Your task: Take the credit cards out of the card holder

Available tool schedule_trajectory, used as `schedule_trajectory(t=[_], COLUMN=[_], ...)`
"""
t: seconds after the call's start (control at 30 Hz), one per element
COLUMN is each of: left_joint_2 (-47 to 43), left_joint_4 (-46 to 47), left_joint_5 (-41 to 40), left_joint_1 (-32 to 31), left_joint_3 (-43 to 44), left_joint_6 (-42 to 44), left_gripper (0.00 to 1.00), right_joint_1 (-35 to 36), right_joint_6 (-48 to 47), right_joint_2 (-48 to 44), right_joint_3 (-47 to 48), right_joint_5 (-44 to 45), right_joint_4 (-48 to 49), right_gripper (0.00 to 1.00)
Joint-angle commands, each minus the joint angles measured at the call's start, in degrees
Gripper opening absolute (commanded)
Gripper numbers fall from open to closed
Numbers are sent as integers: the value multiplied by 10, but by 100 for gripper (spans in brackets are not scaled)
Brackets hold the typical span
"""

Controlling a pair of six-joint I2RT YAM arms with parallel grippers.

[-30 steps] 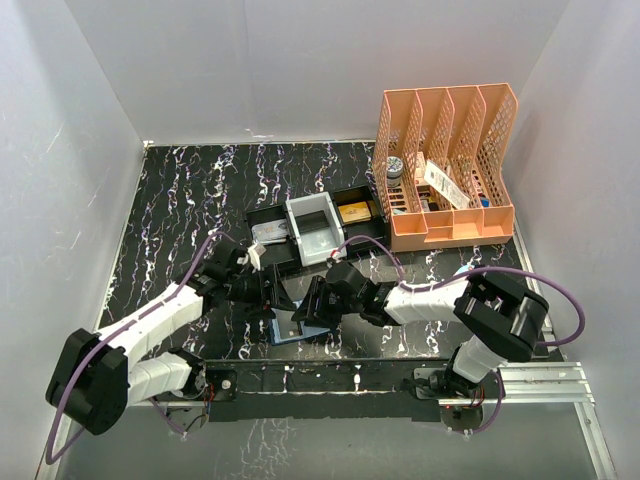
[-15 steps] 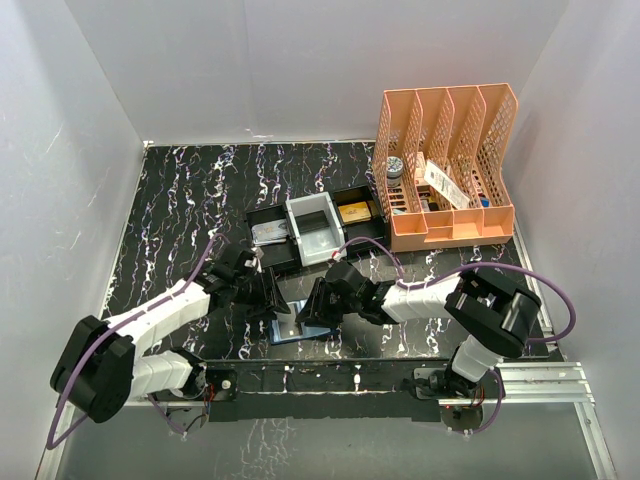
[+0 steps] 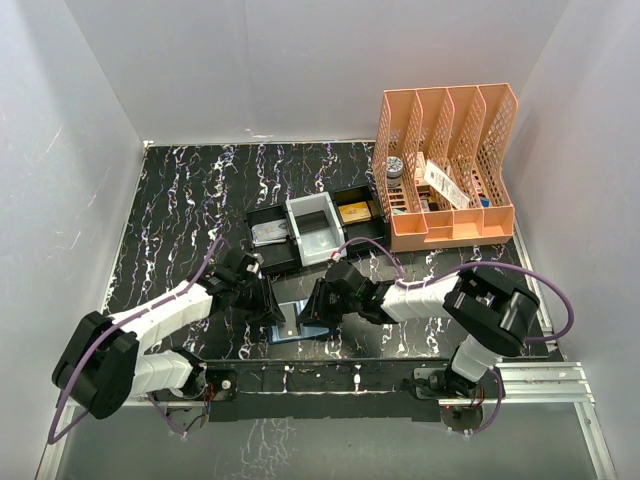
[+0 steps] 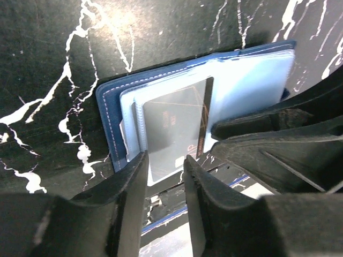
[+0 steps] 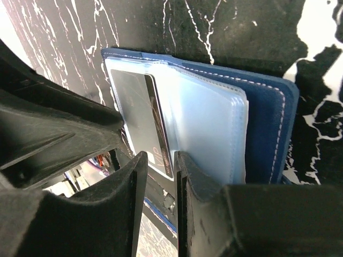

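Two grippers meet over the card holder (image 3: 298, 322) at lower centre of the top view: left gripper (image 3: 275, 311) and right gripper (image 3: 313, 311). Only this view shows the black tray (image 3: 262, 213) above them, holding a grey bin (image 3: 318, 228), a tan block (image 3: 353, 212) and a flat grey card (image 3: 268, 234).

Left wrist: the holder lies open, with one credit card (image 4: 174, 128) in a clear sleeve. The jaws are narrowly apart, with the sleeve edge in the gap.

Right wrist: the jaws are likewise narrowly apart, with the same card's edge at the gap.
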Motion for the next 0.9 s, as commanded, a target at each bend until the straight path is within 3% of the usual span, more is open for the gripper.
schedule_trajectory(t=[0.0,0.37,0.63,0.87], left_joint_2=[12,40,44,46], left_joint_4=[-6,-24,-32,-40], left_joint_5=[6,-5,-12,-19], left_joint_1=[-3,-3,-2,-2], left_joint_3=[-7,-1,4,4], left_joint_6=[14,33,38,41], left_gripper=[29,20,18,18], right_joint_1=[-2,-3,-6,-17], right_joint_6=[-5,-6,-2,-2], right_joint_2=[12,28,24,8], right_joint_3=[20,31,26,5], right_joint_5=[-20,-19,-27,-30], right_joint_4=[46,24,38,39], right_gripper=[24,18,1,0])
